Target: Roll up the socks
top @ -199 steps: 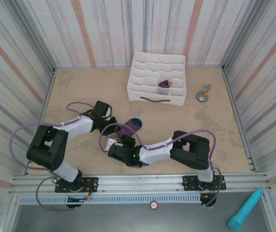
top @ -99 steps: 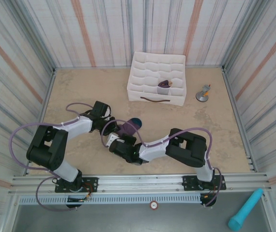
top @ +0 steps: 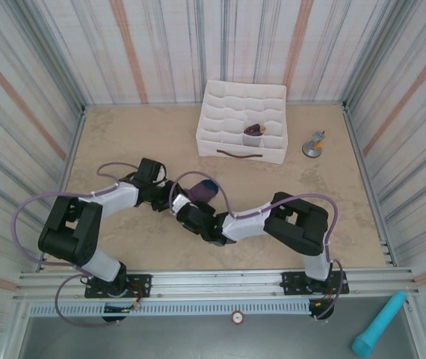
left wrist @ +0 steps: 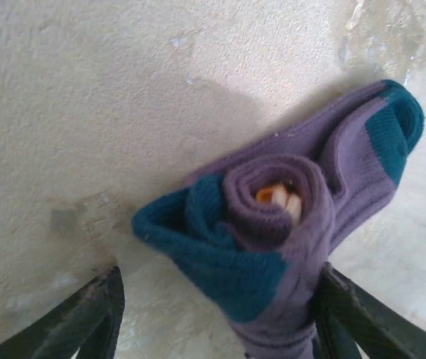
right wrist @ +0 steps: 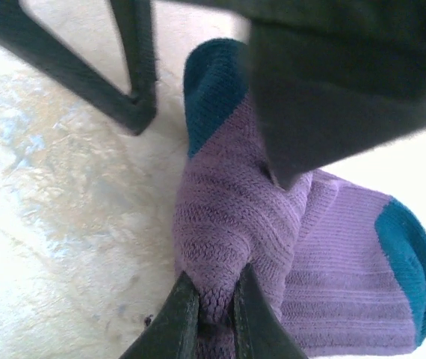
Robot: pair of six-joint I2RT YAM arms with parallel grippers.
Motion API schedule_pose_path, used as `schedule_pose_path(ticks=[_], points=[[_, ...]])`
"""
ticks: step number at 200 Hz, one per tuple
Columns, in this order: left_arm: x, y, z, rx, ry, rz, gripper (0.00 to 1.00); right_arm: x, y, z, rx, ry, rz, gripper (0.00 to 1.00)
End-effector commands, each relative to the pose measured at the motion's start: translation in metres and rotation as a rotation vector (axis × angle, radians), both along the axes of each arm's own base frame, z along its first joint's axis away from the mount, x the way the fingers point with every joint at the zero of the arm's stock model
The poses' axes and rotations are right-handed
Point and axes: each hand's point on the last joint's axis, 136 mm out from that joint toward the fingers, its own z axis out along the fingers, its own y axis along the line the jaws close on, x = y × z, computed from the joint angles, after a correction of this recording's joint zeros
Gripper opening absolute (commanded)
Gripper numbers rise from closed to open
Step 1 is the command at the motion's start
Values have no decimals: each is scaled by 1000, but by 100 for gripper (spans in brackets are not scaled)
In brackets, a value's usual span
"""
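The socks lie rolled together on the table's middle: purple knit with teal toes, an orange bit showing at the roll's core. My left gripper is open and straddles the roll. Its right finger touches the knit, while its left finger stands apart. My right gripper is shut on a fold of the purple sock at the near end of the roll. In the top view both grippers meet at the socks, left gripper on the left, right gripper just below.
A white gridded fabric box stands at the back centre with a purple roll in one compartment. A small grey object sits to its right. Striped walls enclose the table. A teal cylinder lies outside, bottom right.
My left gripper has opened and let go of the roll. My right gripper has shut on a fold of the socks.
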Motion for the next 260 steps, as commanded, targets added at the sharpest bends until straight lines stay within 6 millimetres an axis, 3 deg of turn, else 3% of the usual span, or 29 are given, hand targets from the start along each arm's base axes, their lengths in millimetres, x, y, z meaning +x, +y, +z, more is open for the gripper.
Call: schedule_pose_path(ticks=[1, 57, 116, 161, 260], points=[[-22, 4, -7, -46, 75, 20, 69, -21, -47, -67, -140, 224, -38, 0], [-17, 18, 3, -151, 3, 133, 69, -22, -52, -70, -54, 334, -52, 0], [-12, 28, 31, -131, -135, 151, 69, -21, -51, -73, 187, 673, -61, 0], [-15, 26, 21, -135, -100, 142, 69, -15, -55, -77, 340, 877, -144, 0], [-13, 18, 15, -95, -102, 115, 69, -4, -86, -100, 665, 1255, -524, 0]])
